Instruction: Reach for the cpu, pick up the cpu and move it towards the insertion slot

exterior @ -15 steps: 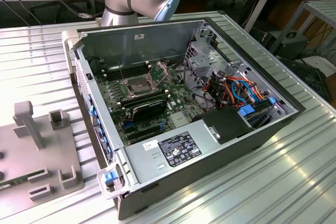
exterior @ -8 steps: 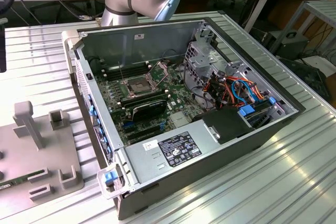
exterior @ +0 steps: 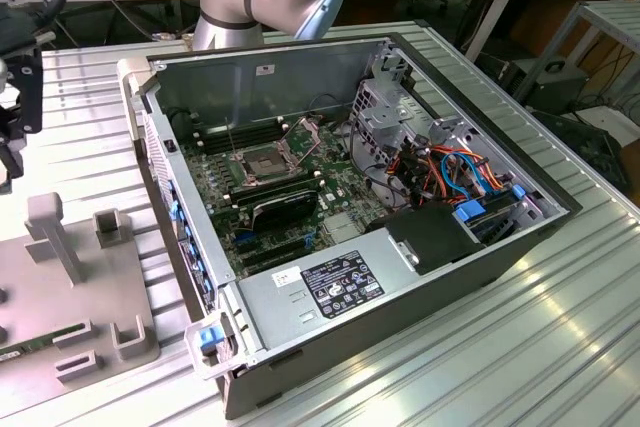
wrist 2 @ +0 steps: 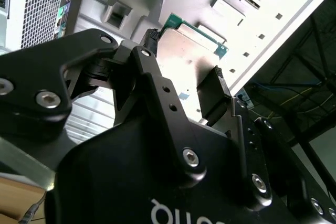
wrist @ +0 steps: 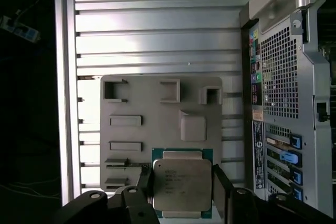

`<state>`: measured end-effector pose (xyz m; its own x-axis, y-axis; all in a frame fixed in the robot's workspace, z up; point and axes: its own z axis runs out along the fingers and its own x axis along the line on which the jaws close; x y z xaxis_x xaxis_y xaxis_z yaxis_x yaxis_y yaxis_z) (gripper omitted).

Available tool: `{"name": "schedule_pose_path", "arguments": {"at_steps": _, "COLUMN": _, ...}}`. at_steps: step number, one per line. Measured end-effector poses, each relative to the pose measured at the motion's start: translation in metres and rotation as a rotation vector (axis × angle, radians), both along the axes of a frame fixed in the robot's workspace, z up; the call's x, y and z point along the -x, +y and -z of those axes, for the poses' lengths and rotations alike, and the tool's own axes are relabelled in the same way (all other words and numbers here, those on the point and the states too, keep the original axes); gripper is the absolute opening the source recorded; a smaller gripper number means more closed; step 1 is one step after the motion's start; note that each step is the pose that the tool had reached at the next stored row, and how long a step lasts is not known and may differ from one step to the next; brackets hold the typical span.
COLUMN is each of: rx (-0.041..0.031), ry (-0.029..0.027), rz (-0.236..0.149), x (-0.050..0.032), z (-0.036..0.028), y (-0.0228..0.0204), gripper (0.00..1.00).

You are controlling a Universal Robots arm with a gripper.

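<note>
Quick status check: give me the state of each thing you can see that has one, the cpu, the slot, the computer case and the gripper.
cpu: held above the grey fixture plate, between the gripper's fingers, lifted.
gripper: closed on the cpu, one finger on each side of the cpu, in both wrist views.
insertion slot: bracket swung up, dark centre bare, no chip in it.
computer case: side panel off, motherboard exposed.

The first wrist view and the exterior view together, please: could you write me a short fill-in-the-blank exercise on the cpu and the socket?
1. In the first wrist view the cpu is held between the gripper's two ____.
2. The cpu is held above a pale grey ____ with raised blocks.
3. In the exterior view the insertion slot sits inside the open computer ____.
4. The slot's hinged bracket stands ____.

Missing words: fingers; fixture plate; case; open
</note>
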<state>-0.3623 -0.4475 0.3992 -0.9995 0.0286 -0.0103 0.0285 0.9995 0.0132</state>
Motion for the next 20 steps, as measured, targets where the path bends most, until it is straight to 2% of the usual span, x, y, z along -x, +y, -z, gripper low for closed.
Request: {"name": "schedule_pose_path", "arguments": {"at_steps": 20, "rx": -0.0001, "ry": -0.0001, "rz": 0.000, "x": -0.0396, "z": 0.0001, "y": 0.0000, "gripper": 0.55}}
